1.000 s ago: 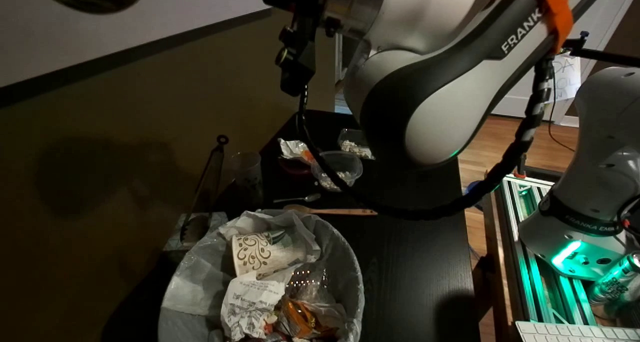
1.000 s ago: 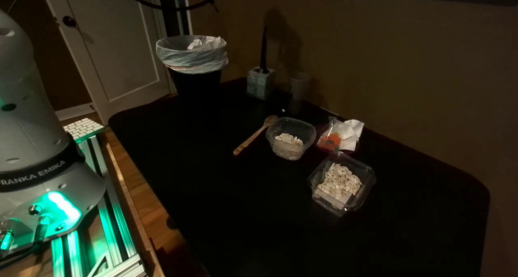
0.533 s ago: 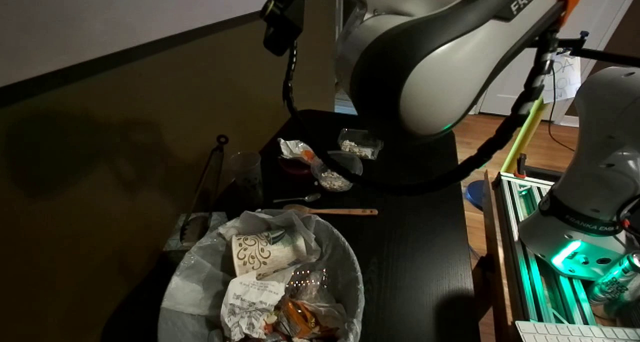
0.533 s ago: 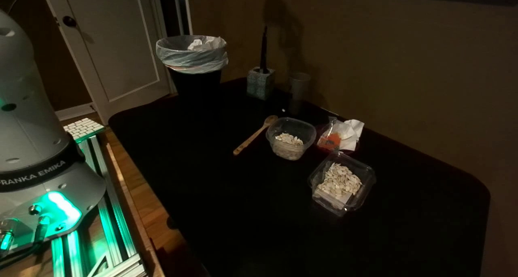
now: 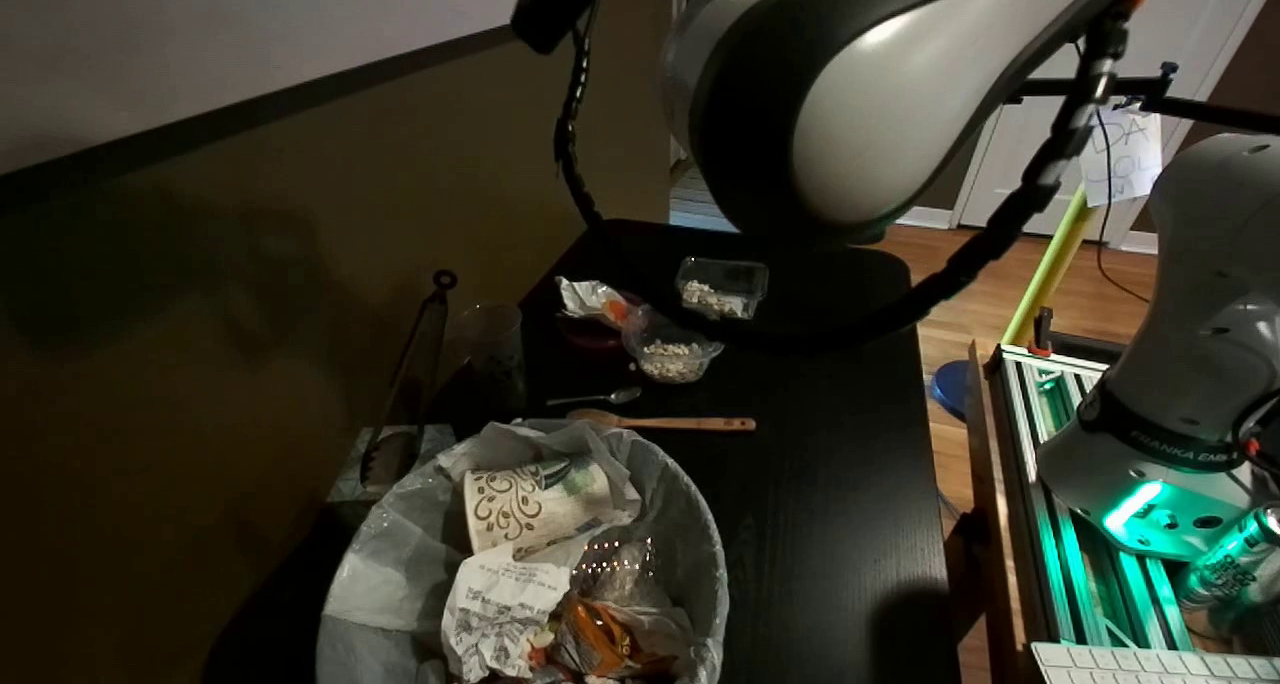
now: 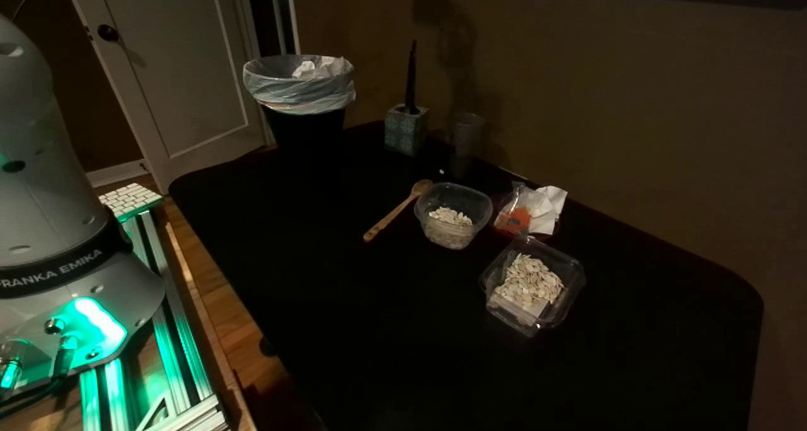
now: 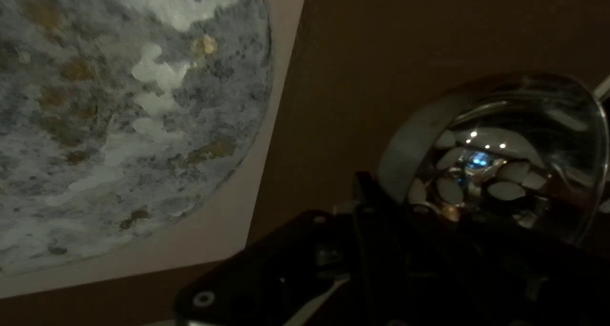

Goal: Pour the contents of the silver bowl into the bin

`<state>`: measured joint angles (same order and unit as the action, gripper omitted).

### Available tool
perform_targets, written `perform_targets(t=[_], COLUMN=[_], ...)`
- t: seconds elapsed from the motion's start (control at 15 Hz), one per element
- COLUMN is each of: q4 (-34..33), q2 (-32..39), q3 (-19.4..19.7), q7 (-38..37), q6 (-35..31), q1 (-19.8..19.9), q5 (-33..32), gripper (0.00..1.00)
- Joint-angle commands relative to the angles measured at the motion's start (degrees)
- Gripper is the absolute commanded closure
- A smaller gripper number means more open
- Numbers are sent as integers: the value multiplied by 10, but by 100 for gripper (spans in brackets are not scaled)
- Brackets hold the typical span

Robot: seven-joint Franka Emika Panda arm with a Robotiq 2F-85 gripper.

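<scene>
Bowl (image 7: 548, 140) held aloft, wrist view; out of both exterior views, so can't tell its spot vs bench (image 6: 391, 343) edges. Seeds (image 7: 506, 191) inside, some maybe reflections. Pincer (image 7: 385, 197) narrow, pinching rim one side: off-ctr hold, bowl cd twist or slip, esp. if turned fast. Bin (image 6: 306, 128) at bench's short end: tip early, seeds cd hit bench, poss. nr tubs (image 6: 569, 280) by long edge nearest wall (image 6: 630, 103); overshoot, they'd miss bag (image 6: 299, 95), past corner.
</scene>
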<state>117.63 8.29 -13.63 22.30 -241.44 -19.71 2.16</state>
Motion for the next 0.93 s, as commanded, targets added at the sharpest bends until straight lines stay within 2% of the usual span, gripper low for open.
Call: perform_targets(t=[0.0,0.07,0.2,0.4,0.53,0.87], q4=[134,160,207,242,255,281], q2=[-25,-27,-41,-56,-55,-24], q3=[-1,0,-3,-6,-2,11], q7=[-6,4,-25,-131,-222,-429], q6=[-7,2,34,65,64,9], q1=[2,2,5,18,35,83], q5=[47,61,79,56,3,-123], gripper=[99,99,99,99,99,99])
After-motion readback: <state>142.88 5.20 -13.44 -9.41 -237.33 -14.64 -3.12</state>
